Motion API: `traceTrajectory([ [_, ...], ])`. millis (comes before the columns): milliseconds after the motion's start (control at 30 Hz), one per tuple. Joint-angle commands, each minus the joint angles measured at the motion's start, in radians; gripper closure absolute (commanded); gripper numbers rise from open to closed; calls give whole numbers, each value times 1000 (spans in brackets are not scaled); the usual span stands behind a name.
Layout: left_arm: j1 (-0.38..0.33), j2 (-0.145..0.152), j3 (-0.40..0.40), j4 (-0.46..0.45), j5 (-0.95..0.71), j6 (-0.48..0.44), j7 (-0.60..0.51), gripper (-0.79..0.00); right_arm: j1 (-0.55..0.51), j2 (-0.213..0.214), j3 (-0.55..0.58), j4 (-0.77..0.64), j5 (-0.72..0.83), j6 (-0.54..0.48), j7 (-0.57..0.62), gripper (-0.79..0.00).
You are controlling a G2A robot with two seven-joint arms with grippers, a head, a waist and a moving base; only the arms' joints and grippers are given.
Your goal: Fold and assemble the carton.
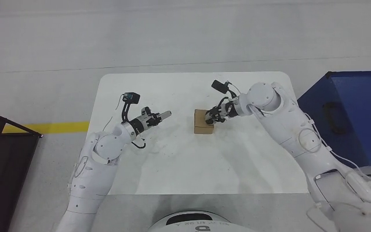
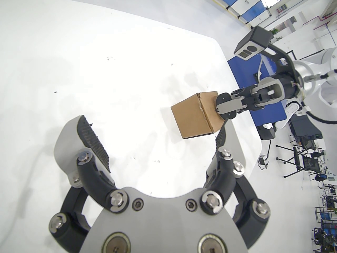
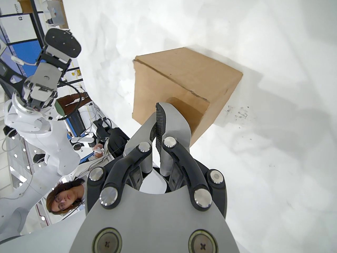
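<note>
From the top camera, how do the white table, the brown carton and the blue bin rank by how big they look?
1. table
2. blue bin, partly cut off at the edge
3. carton, by far the smallest

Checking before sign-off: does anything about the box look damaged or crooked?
Only minor things: the carton sits closed and square, but its flap seam has a ragged edge, and dark scuffs mark the table beside it.

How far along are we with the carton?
Done: the carton stands on the table as a closed-looking cube. In hand: the right gripper, shut, touches one side. Remaining: the left gripper hangs open, apart; perhaps a final flap check.
</note>
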Motion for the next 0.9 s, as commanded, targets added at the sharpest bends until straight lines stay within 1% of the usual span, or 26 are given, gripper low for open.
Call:
traceTrajectory([
  [0, 0, 0, 0, 0, 0, 0, 0, -785, -32, 17, 48, -23, 10, -32, 5, 0],
  [67, 0, 0, 0, 0, 0, 0, 0, -785, -74, 35, 105, -46, 22, -51, 3, 0],
  [167, 0, 0, 0, 0, 0, 0, 0, -785, -141, 63, 196, -64, 41, -45, -3, 0],
  [233, 0, 0, 0, 0, 0, 0, 0, -785, -174, 77, 244, -59, 49, -16, -2, 0],
  [267, 0, 0, 0, 0, 0, 0, 0, -785, -182, 81, 255, -50, 39, 17, -10, 0],
  [400, 0, 0, 0, 0, 0, 0, 0, -785, -163, 74, 211, -43, 10, 86, 3, 0],
  [533, 0, 0, 0, 0, 0, 0, 0, -785, -85, 39, 94, 4, -12, 140, -23, 0],
  [600, 0, 0, 0, 0, 0, 0, 0, -785, -50, 22, 45, 25, -11, 126, -8, 0],
  [667, 0, 0, 0, 0, 0, 0, 0, -785, -28, 13, 28, 56, 10, 85, 3, 0],
  [767, 0, 0, 0, 0, 0, 0, 0, -785, -20, 14, 44, 106, 39, 38, 10, 0],
  [867, 0, 0, 0, 0, 0, 0, 0, -785, -33, 25, 89, 144, 71, 32, 5, 0],
])
